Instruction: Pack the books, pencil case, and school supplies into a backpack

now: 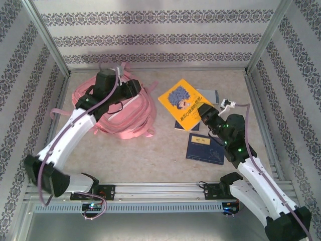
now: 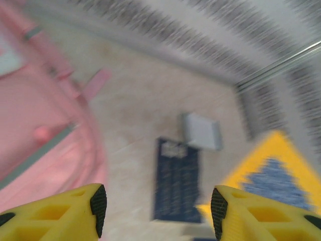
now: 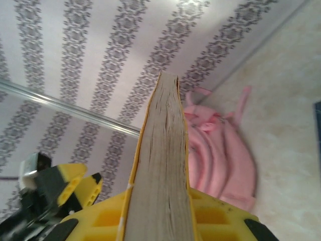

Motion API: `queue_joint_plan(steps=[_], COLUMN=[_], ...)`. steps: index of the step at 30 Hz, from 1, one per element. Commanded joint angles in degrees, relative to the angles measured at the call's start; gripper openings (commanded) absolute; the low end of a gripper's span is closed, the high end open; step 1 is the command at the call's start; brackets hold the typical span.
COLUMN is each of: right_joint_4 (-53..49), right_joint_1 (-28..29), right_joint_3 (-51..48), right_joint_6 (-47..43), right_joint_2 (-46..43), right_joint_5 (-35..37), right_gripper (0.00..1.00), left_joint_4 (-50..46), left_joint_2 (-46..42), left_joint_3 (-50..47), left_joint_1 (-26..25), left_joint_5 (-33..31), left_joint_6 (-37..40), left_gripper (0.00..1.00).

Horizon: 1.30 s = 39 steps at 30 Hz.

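The pink backpack [image 1: 120, 118] lies at the back left of the table, and it appears blurred as the backpack [image 2: 40, 145] in the left wrist view. My left gripper [image 1: 135, 89] hovers over its right side, open with nothing between the fingers [image 2: 98, 206]. My right gripper [image 1: 204, 112] is shut on the yellow book [image 1: 181, 102], holding it lifted and tilted. In the right wrist view the book's page edge [image 3: 163, 170] stands between the jaws. A navy book with a label [image 1: 205, 148] lies flat. A second navy book [image 1: 186, 125] and the grey-white notebook [image 1: 209, 94] are partly covered. The pencil case and school supplies are out of view.
Patterned walls with metal corner posts [image 1: 47, 37] enclose the table on three sides. A metal rail [image 1: 160, 191] runs along the near edge between the arm bases. Bare tabletop [image 1: 150, 160] lies between the backpack and the books.
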Motion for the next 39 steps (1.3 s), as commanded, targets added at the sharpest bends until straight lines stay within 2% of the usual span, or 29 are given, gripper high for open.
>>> queue_joint_plan(steps=[1, 7, 13, 30, 34, 39], right_joint_4=[-1.14, -3.47, -5.78, -6.27, -6.36, -6.36], right_joint_1=[-1.33, -1.71, -1.78, -1.96, -1.98, -1.96], right_joint_3=[-0.85, -2.44, -4.32, -7.96, -8.18, -8.35], right_joint_6=[-4.0, -7.04, -8.01, -8.77, -8.94, -9.04], right_joint_2=[-3.59, -6.12, -8.42, -9.97, -9.96, -9.97], right_joint_5=[-4.74, -8.42, -10.75, -13.69, -13.85, -14.05], right_gripper=[0.0, 0.0, 0.0, 0.0, 0.0, 0.0], left_joint_4=[-14.12, -18.7, -20.04, -20.32, -20.88, -20.02], left_joint_2=[6.88, 17.39, 22.4, 24.51, 24.53, 23.38], left_joint_3=[1.94, 8.3, 11.07, 7.99, 8.31, 8.07], left_joint_1=[3.04, 5.47, 5.84, 7.55, 7.76, 9.3], left_joint_5=[2.98, -0.34, -1.28, 0.89, -2.04, -2.48], left_joint_6=[9.86, 16.39, 20.17, 22.79, 23.17, 22.65], left_gripper=[0.59, 0.61, 0.62, 0.64, 0.65, 0.65])
